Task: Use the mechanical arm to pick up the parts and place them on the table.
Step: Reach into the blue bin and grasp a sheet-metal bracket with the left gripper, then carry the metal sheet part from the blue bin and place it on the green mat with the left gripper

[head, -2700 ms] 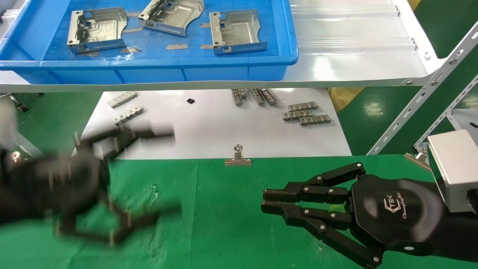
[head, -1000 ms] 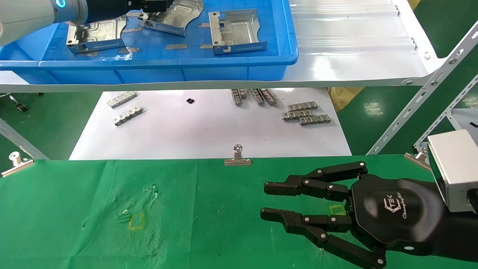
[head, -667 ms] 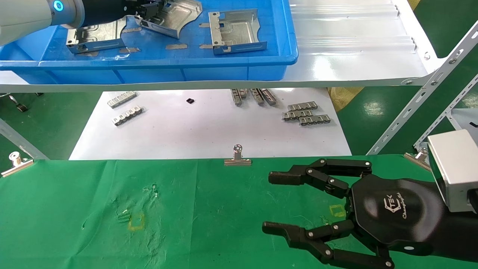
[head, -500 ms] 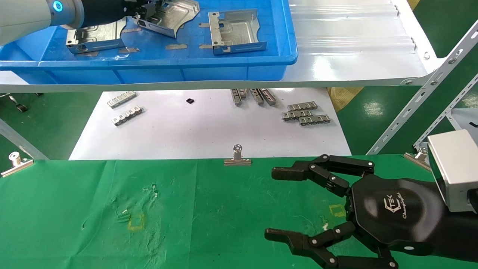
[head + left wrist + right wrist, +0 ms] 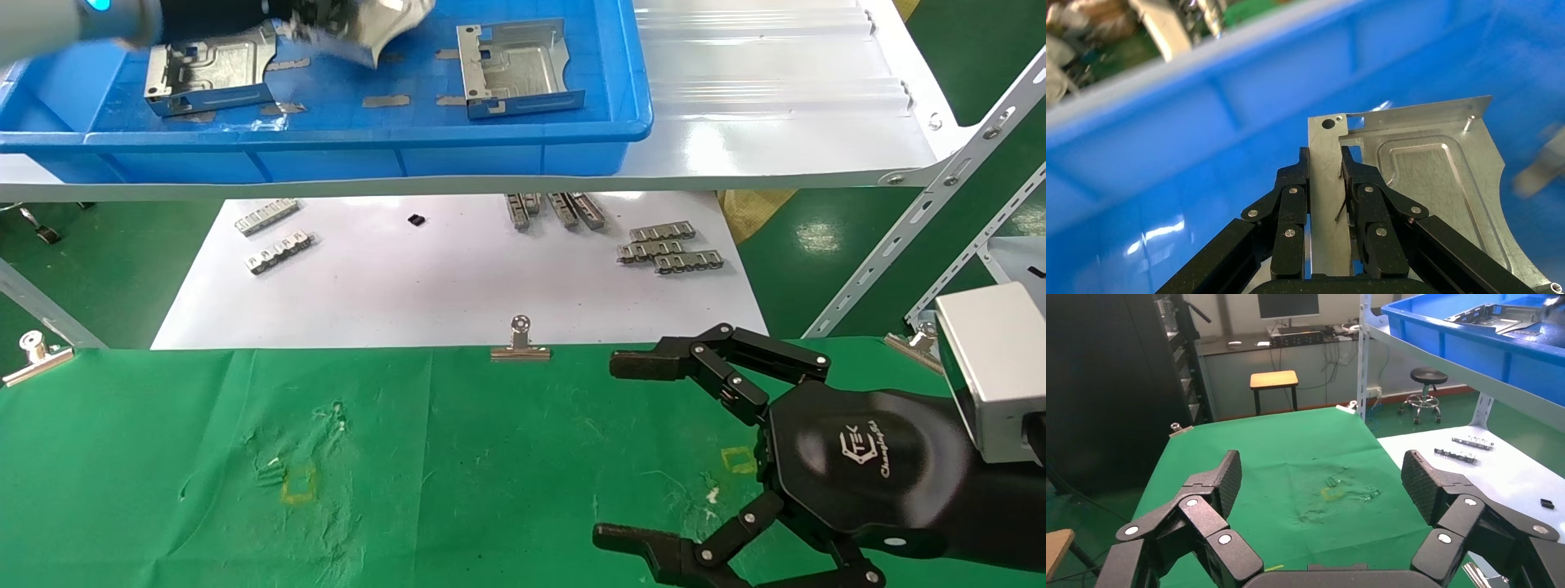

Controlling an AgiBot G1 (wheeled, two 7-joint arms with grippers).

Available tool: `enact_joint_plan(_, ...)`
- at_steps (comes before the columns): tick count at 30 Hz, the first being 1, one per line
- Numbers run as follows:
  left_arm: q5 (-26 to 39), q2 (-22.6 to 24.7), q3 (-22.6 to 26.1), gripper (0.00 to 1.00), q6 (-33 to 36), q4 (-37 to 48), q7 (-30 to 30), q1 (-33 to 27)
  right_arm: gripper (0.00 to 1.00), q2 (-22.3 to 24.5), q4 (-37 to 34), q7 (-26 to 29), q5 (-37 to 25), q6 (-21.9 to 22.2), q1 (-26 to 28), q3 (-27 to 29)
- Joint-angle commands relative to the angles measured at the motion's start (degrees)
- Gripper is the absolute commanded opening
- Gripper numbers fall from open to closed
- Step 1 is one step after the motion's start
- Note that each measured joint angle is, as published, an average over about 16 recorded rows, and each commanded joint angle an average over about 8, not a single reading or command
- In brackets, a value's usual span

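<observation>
My left gripper [image 5: 1326, 165] is inside the blue tray [image 5: 343, 151] on the shelf, shut on the upright side wall of a shiny silver bracket [image 5: 1425, 177]. In the head view this gripper [image 5: 323, 18] and its bracket [image 5: 384, 24] are blurred at the top left. Two more brackets lie in the tray, one at the left [image 5: 211, 69] and one at the right [image 5: 519, 69]. My right gripper [image 5: 613, 451] hovers wide open and empty over the right side of the green table [image 5: 449, 457]. It also shows in the right wrist view [image 5: 1321, 478].
The tray stands on a white metal shelf [image 5: 776, 122] with slanted struts at the right. Below lies a white board [image 5: 458, 286] with small grey slotted strips [image 5: 670, 249]. A binder clip [image 5: 520, 343] sits at the cloth's far edge. Yellow squares [image 5: 298, 483] mark the cloth.
My left arm moved from above the table into the tray, closed on the middle bracket and is shifting it. My right gripper's fingers spread from nearly shut to wide open.
</observation>
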Motion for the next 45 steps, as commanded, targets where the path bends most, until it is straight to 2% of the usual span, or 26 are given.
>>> enact_joint_plan(1, -0.55, -0.66, -0.38, 0.00, 1.69, -0.63, 0.33, -0.41, 1.00, 0.00, 0.00, 0.00, 0.00, 0.00, 0.00, 0.00)
enact_joint_plan(9, -3.74, -5.69, -2.24, 0.00, 17.88, -4.06, 5.53, -1.19, 1.00, 0.01, 0.00, -0.01, 0.01, 0.01, 0.00, -0.02)
enact_joint_plan(17, -6.39, -10.31, -3.43, 0.00, 35.64, -6.55, 13.28, -0.34, 1.00, 0.02, 0.00, -0.02, 0.03, 0.02, 0.01, -0.04)
enact_joint_plan(23, -8.07, -13.51, -3.80, 0.00, 44.77, -7.82, 19.19, 0.66, 1.00, 0.02, 0.00, -0.03, 0.04, 0.02, 0.01, -0.05)
enact_joint_plan(27, -9.69, -15.85, -3.02, 0.00, 46.68, -10.88, 22.09, 2.32, 1.00, 0.02, 0.00, -0.03, 0.04, 0.03, 0.01, -0.06)
enact_joint_plan(31, -13.09, -19.53, -0.33, 0.00, 47.20, -18.00, 24.10, 6.25, 1.00, 0.03, 0.00, -0.03, 0.05, 0.03, 0.02, -0.07)
enact_joint_plan(39, -21.71, -30.08, 10.40, 0.00, 46.86, -34.20, 28.48, 16.29, 1.00, 0.03, 0.00, -0.04, 0.06, 0.04, 0.02, -0.09)
enact_joint_plan(42, -21.90, -32.18, 14.96, 0.00, 46.51, -35.50, 31.25, 18.63, 1.00, 0.04, 0.00, -0.05, 0.06, 0.04, 0.02, -0.09)
enact_joint_plan(45, -20.81, -32.26, 18.90, 0.00, 46.04, -34.13, 34.61, 20.75, 1.00, 0.04, 0.00, -0.05, 0.07, 0.04, 0.02, -0.10)
